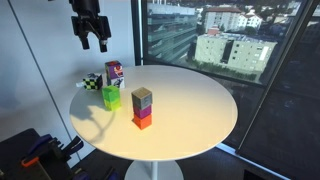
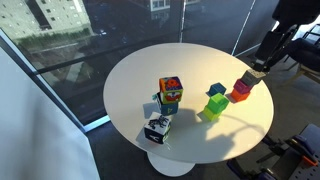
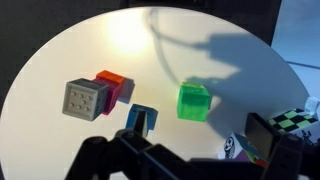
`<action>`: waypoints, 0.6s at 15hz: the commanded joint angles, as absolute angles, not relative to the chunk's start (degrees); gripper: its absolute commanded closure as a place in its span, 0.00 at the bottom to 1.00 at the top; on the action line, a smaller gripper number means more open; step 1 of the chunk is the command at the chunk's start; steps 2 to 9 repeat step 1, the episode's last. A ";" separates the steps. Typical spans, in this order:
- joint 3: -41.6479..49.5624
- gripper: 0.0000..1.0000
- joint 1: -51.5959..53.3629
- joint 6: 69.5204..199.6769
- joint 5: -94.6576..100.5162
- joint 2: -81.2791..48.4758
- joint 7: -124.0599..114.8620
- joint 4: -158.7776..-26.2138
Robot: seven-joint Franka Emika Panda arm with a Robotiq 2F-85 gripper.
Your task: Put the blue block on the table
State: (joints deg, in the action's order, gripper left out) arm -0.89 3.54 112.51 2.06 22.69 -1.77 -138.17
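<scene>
The blue block point(image 3: 150, 115) lies on the round white table point(image 3: 120, 40), a short gap beside the lime-green cube point(image 3: 193, 100). My left finger partly covers it in the wrist view. In one exterior view the blue block point(image 2: 217, 90) is hidden; in the other it shows fully next to the green cube point(image 1: 111, 97). My gripper point(image 1: 92, 42) hangs high above the table's edge, open and empty. It also shows in an exterior view point(image 2: 260, 62) and in the wrist view point(image 3: 200, 128).
A grey cube on a magenta one on an orange one forms a stack point(image 1: 142, 108) near the blocks. A colourful box point(image 1: 114, 72) and a black-and-green checkered cube point(image 1: 92, 82) stand by the table edge. Large windows are behind.
</scene>
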 commanded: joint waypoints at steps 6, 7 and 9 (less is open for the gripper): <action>-1.46 0.00 2.92 112.41 1.83 22.68 -1.58 -138.08; -1.46 0.00 2.92 112.41 1.83 22.68 -1.58 -138.08; -1.46 0.00 2.92 112.41 1.83 22.68 -1.58 -138.08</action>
